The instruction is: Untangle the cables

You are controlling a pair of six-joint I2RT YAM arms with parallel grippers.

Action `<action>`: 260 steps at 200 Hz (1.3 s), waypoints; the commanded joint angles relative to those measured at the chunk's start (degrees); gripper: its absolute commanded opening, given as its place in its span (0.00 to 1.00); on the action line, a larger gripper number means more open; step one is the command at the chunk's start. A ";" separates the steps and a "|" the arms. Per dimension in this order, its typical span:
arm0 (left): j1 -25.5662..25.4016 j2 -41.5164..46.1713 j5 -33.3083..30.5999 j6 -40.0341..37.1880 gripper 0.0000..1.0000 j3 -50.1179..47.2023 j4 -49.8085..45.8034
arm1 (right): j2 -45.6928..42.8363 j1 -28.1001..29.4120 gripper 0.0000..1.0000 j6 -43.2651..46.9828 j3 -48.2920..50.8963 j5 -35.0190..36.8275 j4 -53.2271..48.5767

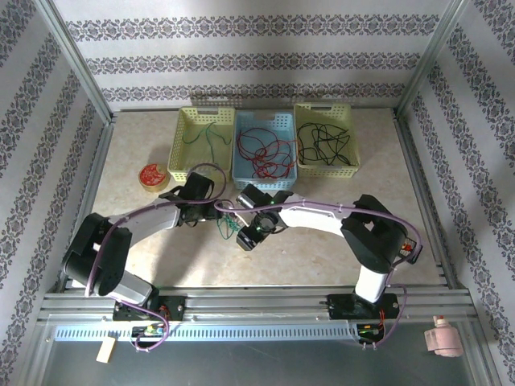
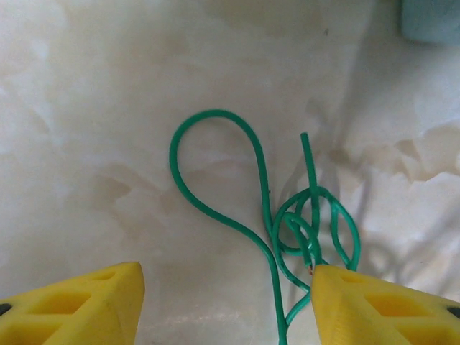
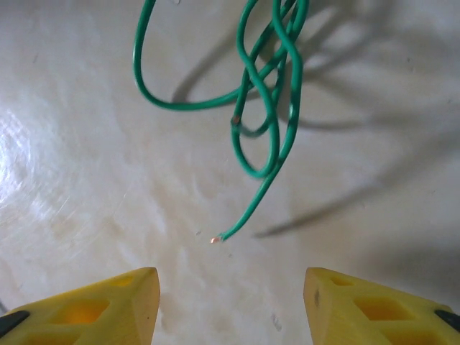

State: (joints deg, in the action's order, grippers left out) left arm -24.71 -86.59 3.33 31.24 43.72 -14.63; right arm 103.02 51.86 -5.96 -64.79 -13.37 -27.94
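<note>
A tangle of green cable lies on the marble tabletop between my two grippers. In the left wrist view the green cable makes one big loop and a knot of smaller loops. My left gripper is open. One strand runs down between its yellow fingertips, close to the right-hand one. In the right wrist view the green cable lies in loops on the table, its bare copper end pointing toward my right gripper. That gripper is open, with nothing between its fingers.
Three baskets stand at the back: a yellow one with a green cable, a blue one with red cables, and a yellow one with black cables. A round red-and-yellow disc lies at the left.
</note>
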 commanded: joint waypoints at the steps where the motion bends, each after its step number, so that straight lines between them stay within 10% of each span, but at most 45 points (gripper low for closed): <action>1: -0.69 -1.86 1.50 -0.53 0.61 0.70 1.44 | 2.65 -0.45 0.52 1.08 -2.71 -1.43 2.01; 37: -0.98 -3.59 0.12 -0.43 0.58 1.18 0.84 | 5.69 -0.46 0.40 0.69 -2.68 -0.69 3.20; 67: -0.97 -4.68 -0.23 -0.66 0.54 1.27 0.40 | 4.54 -1.62 0.00 -1.68 -0.13 3.85 5.80; 160: -0.97 -8.16 -3.21 -1.14 0.49 1.00 -0.53 | -10.27 -5.53 0.00 -6.17 9.52 10.09 10.43; 260: 2.34 8.31 26.74 0.76 0.78 -6.15 15.50 | -10.55 -7.74 0.00 -4.98 9.50 -14.07 13.91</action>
State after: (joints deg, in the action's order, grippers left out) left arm -24.51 -80.05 21.26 30.06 38.89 -3.79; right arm 93.36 44.73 -11.75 -54.96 -16.73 -15.92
